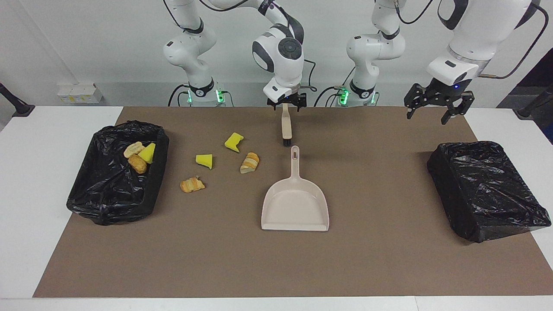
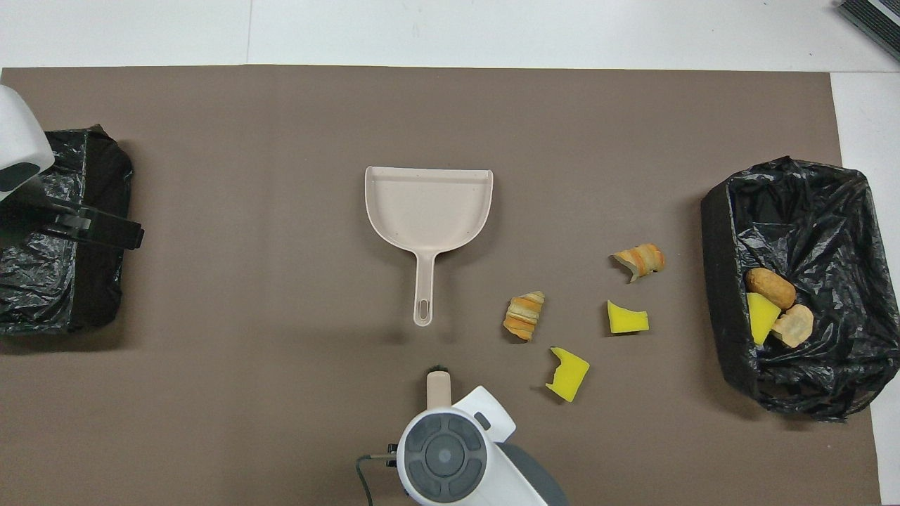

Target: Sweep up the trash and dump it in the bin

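**Right gripper open above brush lying on mat; four scraps loose on mat**

Right gripper (image 1: 286,103) is open above the brush (image 1: 285,127). Brush lies flat, long axis toward and away from the robots, bristle end pointing to the dustpan, on the mat (image 1: 389,259) just on the robots' side of the dustpan (image 1: 295,207). It does not touch the dustpan.

Dustpan lies flat mid-tabletop, long axis running toward and away from the robots: handle end points to the robots, open mouth points away from them. Pan is bare inside.

Trash: four scraps lie loose on the mat between dustpan and filled bin (image 1: 113,192), toward the right arm's end. Striped bread lump (image 1: 249,163) is nearest the dustpan handle; yellow foam piece (image 1: 233,141) nearer the robots; yellow wedge (image 1: 204,160) and second bread lump (image 1: 192,185) closer to the bin. Three more scraps (image 1: 139,155) sit inside that bin.

Second bin (image 1: 486,190) stands at the left arm's end. Left gripper (image 1: 434,111) waits over its dustpan-side edge, fingers spread, holding nothing.
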Robot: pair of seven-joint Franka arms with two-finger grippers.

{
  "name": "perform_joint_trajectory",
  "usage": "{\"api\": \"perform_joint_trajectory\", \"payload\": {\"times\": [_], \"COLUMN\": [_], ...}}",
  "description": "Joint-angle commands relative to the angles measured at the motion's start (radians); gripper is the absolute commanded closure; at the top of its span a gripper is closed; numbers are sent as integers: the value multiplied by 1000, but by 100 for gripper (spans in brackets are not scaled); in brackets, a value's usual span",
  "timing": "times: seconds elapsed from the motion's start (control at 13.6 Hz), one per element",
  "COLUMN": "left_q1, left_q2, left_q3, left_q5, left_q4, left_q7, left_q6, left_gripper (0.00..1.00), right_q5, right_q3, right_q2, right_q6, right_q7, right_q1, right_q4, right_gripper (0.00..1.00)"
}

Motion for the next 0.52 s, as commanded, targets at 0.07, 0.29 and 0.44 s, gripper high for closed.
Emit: {"api": "perform_joint_trajectory", "payload": {"times": [0.07, 0.29, 0.44], "left_q1": [-28, -68, -90], "left_q2": [4, 8, 16], "left_q3": [-6, -4, -4], "left_q5": [-8, -10, -10], "left_q4": [7, -19, -27], "left_q7": [7, 0, -3], "left_q6": [9, 44, 59], "left_gripper": [0, 0, 0], "right_q5": [22, 22, 22], "right_q3": [-2, -2, -2], "right_q2": [-11, -5, -5], "right_q6": [167, 167, 166], "right_q7": [98, 104, 103], "right_q1": [99, 102, 104], "right_q4": [-137, -146, -146], "right_gripper": [0, 22, 43]}}
